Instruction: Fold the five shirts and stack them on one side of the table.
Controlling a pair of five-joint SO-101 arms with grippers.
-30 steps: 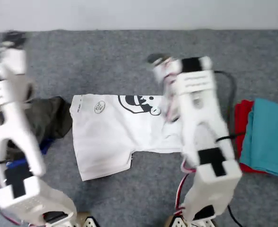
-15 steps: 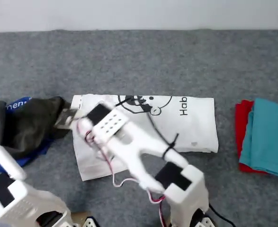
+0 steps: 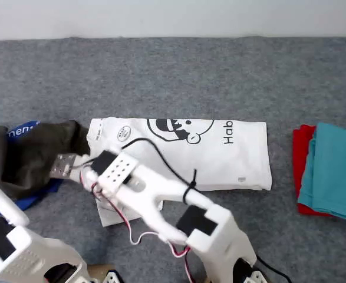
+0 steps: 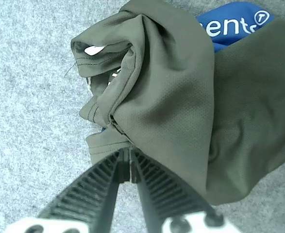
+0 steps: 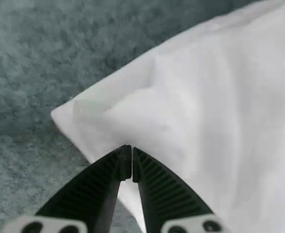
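Observation:
A white shirt (image 3: 220, 153) with a black print lies folded into a band at the table's middle, one sleeve flap sticking out toward the front left. My right arm stretches from the front centre across that flap. Its right gripper (image 3: 63, 166) is at the shirt's left edge, and in the right wrist view the right gripper (image 5: 127, 162) is shut, tips over a corner of the white shirt (image 5: 205, 97). An olive shirt (image 3: 31, 153) lies crumpled on a blue shirt (image 3: 22, 130) at the left. My left gripper (image 4: 127, 165) is shut well above the olive shirt (image 4: 181, 97).
A teal shirt (image 3: 338, 171) lies folded on a red shirt (image 3: 302, 159) at the right edge. The left arm's base (image 3: 19, 253) stands at the front left corner. Grey carpet (image 3: 173, 76) covers the table, with a pale wall behind.
My right arm swung from the white shirt's right end across to its left edge. The left arm moved from the upper left toward the olive shirt.

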